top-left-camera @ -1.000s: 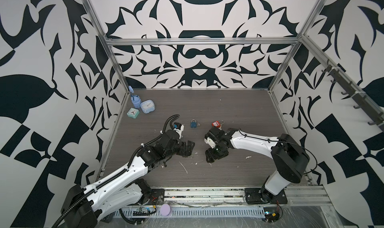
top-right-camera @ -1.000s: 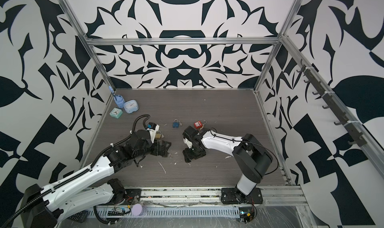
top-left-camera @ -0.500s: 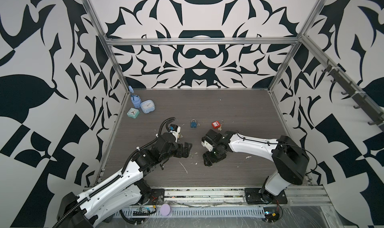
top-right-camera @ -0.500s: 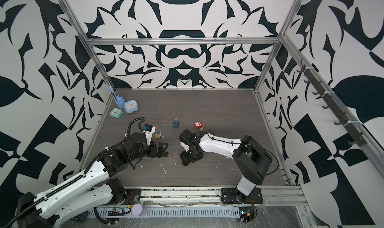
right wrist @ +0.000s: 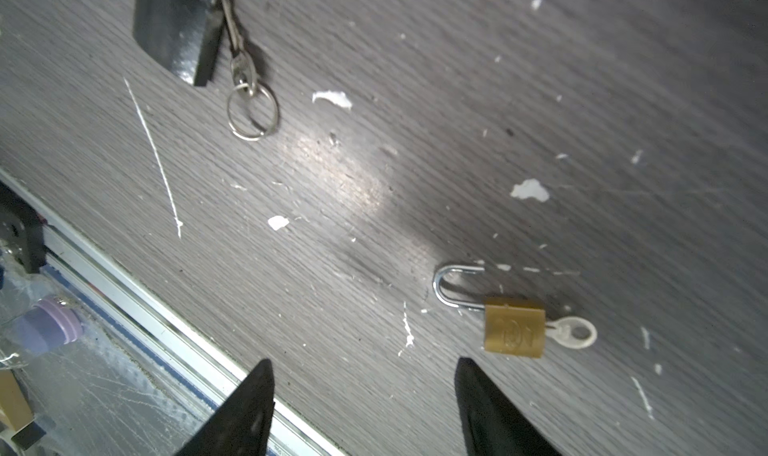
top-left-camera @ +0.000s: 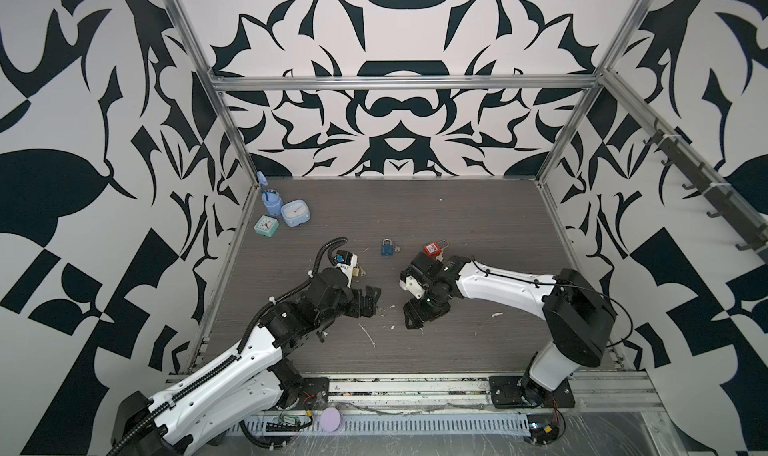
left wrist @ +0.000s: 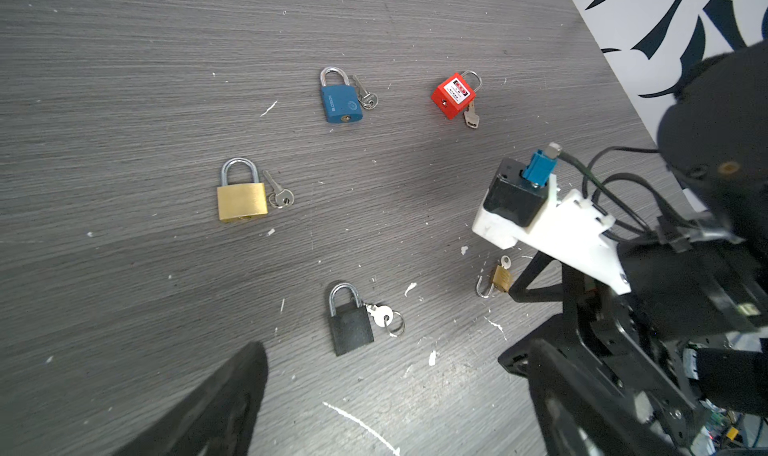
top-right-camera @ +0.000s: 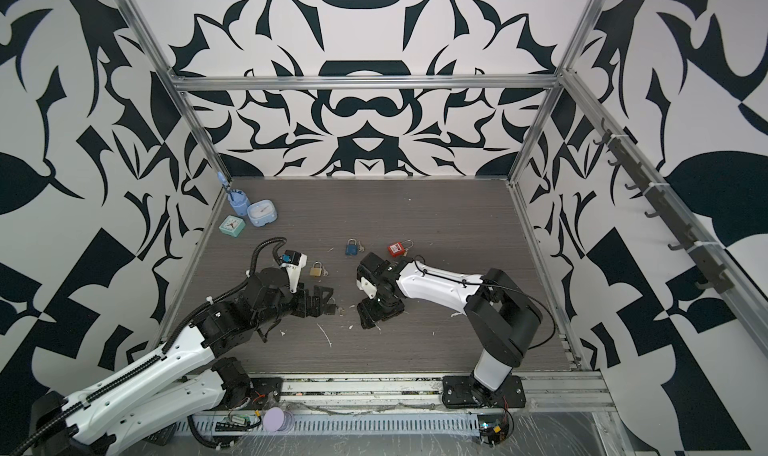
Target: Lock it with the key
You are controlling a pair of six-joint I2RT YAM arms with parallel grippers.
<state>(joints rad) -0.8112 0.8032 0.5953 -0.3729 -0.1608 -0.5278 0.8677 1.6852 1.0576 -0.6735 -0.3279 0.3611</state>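
Note:
A small brass padlock (right wrist: 514,327) lies on the dark table with its shackle (right wrist: 453,285) swung open and a silver key (right wrist: 571,332) in its keyhole. The same small padlock (left wrist: 500,278) shows in the left wrist view, right beside the right arm. My right gripper (right wrist: 365,391) hovers open just beside it, with nothing between its fingers (right wrist: 486,408). In both top views the right gripper (top-left-camera: 419,312) (top-right-camera: 376,310) covers this padlock. My left gripper (left wrist: 382,391) (top-left-camera: 368,302) stands wide open and empty near a black padlock (left wrist: 350,329).
Other padlocks lie around with keys beside them: a large brass padlock (left wrist: 242,196) (top-right-camera: 316,270), a blue padlock (left wrist: 340,101) (top-left-camera: 387,248) and a red padlock (left wrist: 453,94) (top-left-camera: 432,249). Two small clocks (top-left-camera: 294,214) and a blue holder (top-left-camera: 270,198) stand at the back left. The front rail (right wrist: 137,304) runs close to the right gripper.
My right gripper has shifted a little left. The left arm has drawn back slightly; its gripper stays wide open.

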